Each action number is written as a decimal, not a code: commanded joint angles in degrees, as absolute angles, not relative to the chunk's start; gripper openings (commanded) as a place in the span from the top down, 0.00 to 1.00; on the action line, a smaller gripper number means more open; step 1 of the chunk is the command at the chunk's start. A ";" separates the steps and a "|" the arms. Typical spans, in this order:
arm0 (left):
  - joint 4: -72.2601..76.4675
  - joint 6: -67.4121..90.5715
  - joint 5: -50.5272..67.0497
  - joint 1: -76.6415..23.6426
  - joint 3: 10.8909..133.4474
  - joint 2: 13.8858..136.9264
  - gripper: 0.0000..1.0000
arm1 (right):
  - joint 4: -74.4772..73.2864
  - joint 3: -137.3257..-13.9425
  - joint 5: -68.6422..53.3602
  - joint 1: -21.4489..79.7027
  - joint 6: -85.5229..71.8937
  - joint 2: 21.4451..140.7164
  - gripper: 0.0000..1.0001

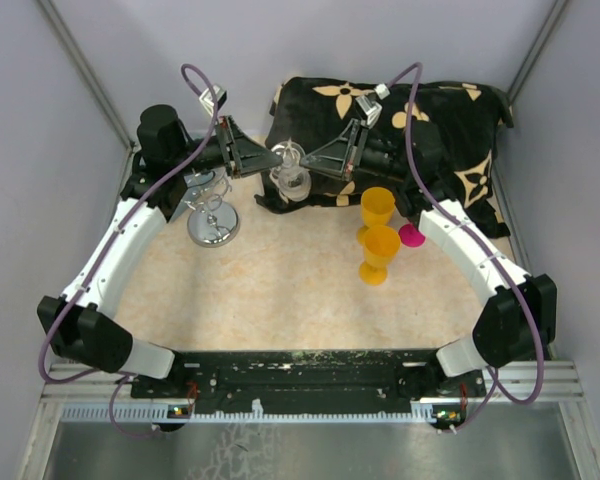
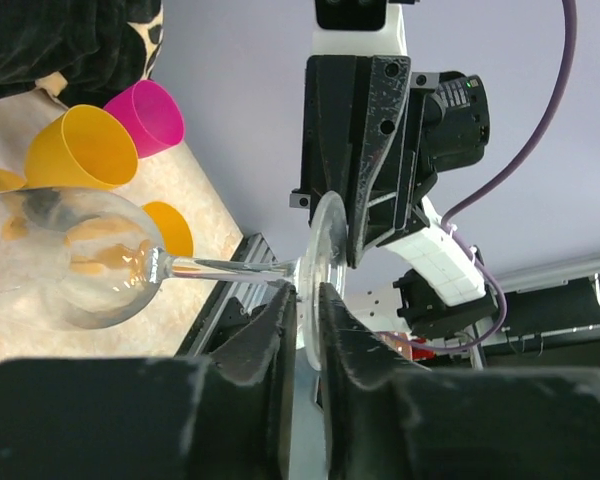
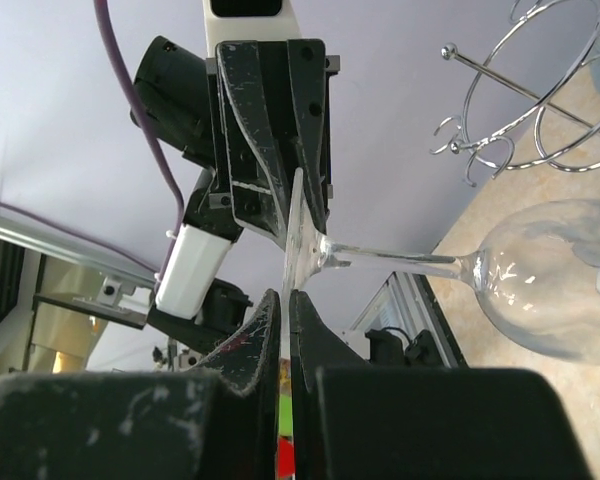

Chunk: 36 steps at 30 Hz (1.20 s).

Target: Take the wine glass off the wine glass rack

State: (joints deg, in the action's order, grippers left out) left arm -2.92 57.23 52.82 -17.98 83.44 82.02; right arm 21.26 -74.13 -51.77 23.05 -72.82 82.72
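Note:
The clear wine glass (image 1: 292, 178) hangs upside down in the air between my two grippers, off the chrome wire wine glass rack (image 1: 212, 215) standing to its left. My left gripper (image 1: 277, 160) is shut on the rim of the glass's round foot (image 2: 325, 265); its own view shows the fingertips (image 2: 308, 292) round the foot and the bowl (image 2: 80, 255) pointing left. My right gripper (image 1: 308, 160) is shut on the opposite side of the same foot (image 3: 302, 240), its fingertips (image 3: 286, 298) tight on the edge. The rack's rings (image 3: 540, 110) show empty at the upper right of the right wrist view.
A black cushion with cream flowers (image 1: 450, 120) lies at the back right, under and behind the glass. Two yellow plastic goblets (image 1: 377, 207) (image 1: 379, 253) and a pink cup (image 1: 412, 235) stand right of centre on the beige table top. Grey walls close in the sides.

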 commanded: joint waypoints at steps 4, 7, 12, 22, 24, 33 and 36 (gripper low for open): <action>-0.47 56.97 54.25 -18.45 84.90 82.00 1.00 | 26.92 -76.14 -53.35 23.82 -71.61 81.49 1.00; 0.27 57.08 54.98 -18.46 85.18 82.05 1.00 | 26.17 -76.03 -54.00 23.82 -70.74 81.18 1.00; 1.23 55.16 56.55 -18.46 87.37 82.20 1.00 | 17.83 -77.12 -54.66 23.25 -64.77 80.12 0.74; -15.65 30.79 58.63 -21.28 100.32 84.32 1.00 | 3.06 -78.01 -55.08 13.65 -57.09 73.41 0.45; -24.69 18.25 54.83 -25.54 104.79 85.07 1.00 | 0.62 -78.88 -55.15 11.31 -56.43 72.42 0.43; -35.64 -26.90 26.70 -44.42 97.84 80.47 1.00 | -9.62 -82.45 -53.12 4.88 -52.57 70.31 0.32; -32.17 -32.95 20.70 -47.54 92.88 77.76 1.00 | -12.88 -82.74 -51.54 4.43 -50.50 69.75 0.27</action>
State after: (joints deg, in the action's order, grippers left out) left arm -34.02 -14.92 33.71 -44.99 97.34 81.80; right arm -8.05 -79.79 -53.39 5.06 -54.39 72.31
